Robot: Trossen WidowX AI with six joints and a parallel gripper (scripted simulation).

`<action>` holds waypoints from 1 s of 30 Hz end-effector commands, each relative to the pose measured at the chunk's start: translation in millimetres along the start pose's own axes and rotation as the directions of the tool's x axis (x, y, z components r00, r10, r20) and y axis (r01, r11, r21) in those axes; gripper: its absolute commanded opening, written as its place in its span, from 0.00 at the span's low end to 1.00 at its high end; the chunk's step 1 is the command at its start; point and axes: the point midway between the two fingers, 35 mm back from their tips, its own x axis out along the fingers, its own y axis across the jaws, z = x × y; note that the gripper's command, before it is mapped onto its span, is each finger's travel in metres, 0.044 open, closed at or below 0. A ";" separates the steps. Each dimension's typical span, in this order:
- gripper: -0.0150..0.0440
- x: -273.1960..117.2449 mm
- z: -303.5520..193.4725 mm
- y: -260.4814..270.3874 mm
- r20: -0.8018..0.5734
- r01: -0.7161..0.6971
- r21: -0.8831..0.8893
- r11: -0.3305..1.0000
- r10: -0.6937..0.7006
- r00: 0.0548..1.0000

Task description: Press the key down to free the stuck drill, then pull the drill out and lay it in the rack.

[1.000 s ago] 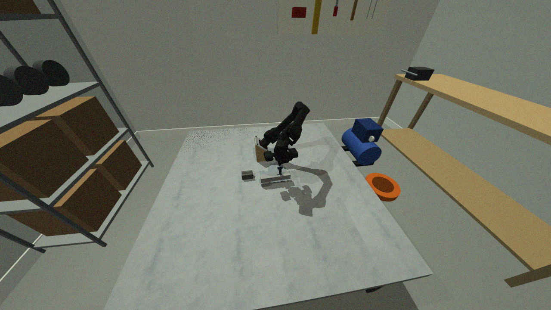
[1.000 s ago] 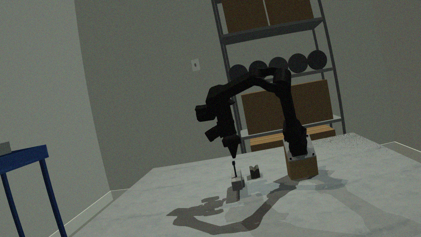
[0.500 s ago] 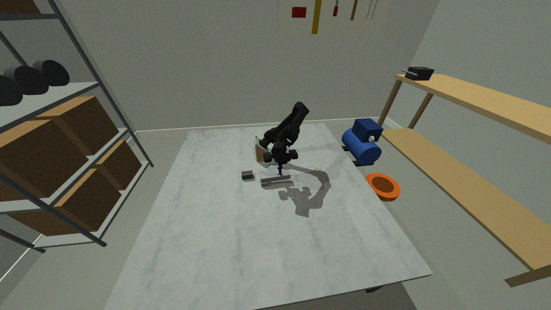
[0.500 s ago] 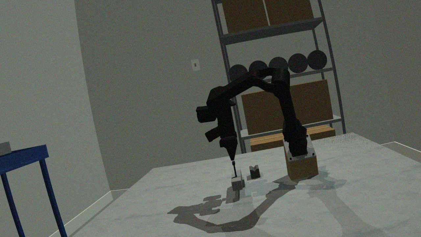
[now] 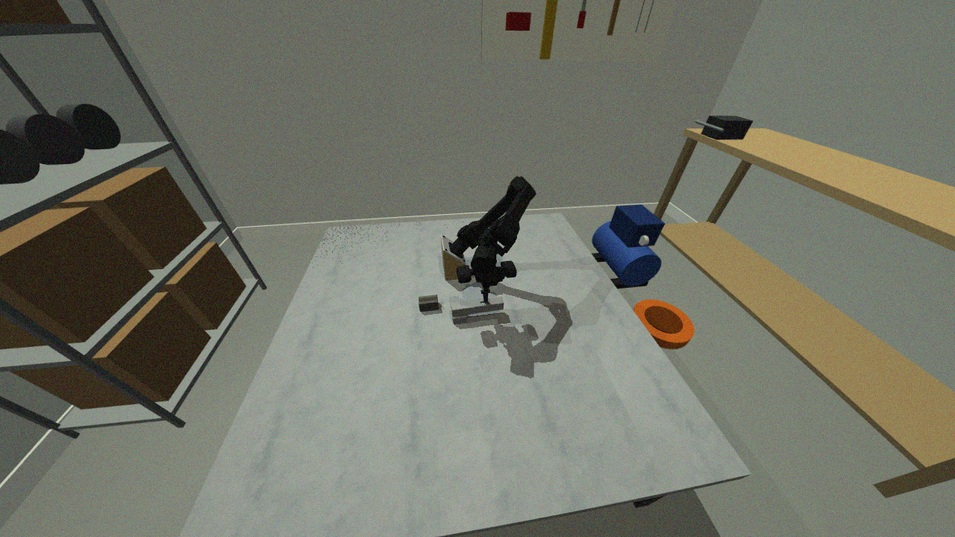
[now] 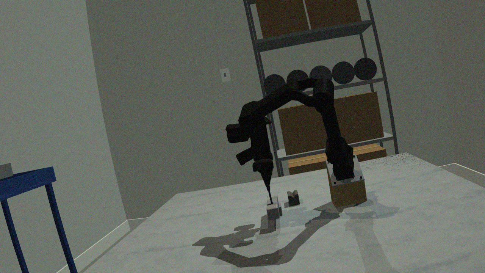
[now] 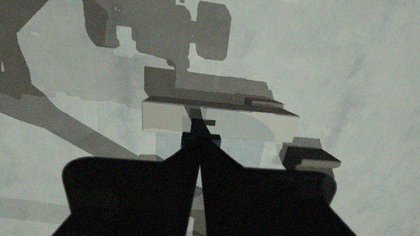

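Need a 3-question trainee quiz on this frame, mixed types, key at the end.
1. True or false: the gripper is shut.
2. Multiple choice: where is the gripper? A) over the notched block; B) over the long pale bar; C) over the orange ring.
3. Fill in: the arm's base plate sits on a ____-coloured block.

Key: 1 true; 2 B; 3 wood

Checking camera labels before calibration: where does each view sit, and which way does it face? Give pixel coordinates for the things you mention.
Top: high over the table [image 5: 401, 414] [image 6: 407, 203] [image 7: 361, 82], facing obliquely down toward the back wall [image 5: 333, 133]; arm [image 5: 521, 193] [image 6: 330, 118] and tool [image 5: 485, 289] [image 6: 268, 188] [image 7: 201, 142] show.
Exterior: beside the table, facing across to the shelf [image 5: 127, 154] [image 6: 315, 35]; arm and tool in profile.
Wrist: on the arm, facing down past the tool at the block [image 5: 477, 309] [image 6: 273, 212] [image 7: 157, 118]; only the tool shows.
Top and exterior share arm, block and shelf.
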 end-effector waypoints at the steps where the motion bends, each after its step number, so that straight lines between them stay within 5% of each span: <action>1: 0.25 5.9 -1.0 0.6 -0.015 -0.006 0.004 1.000 0.006 1.000; 30: 0.25 14.5 -5.9 1.8 -0.015 -0.006 0.004 1.000 0.006 1.000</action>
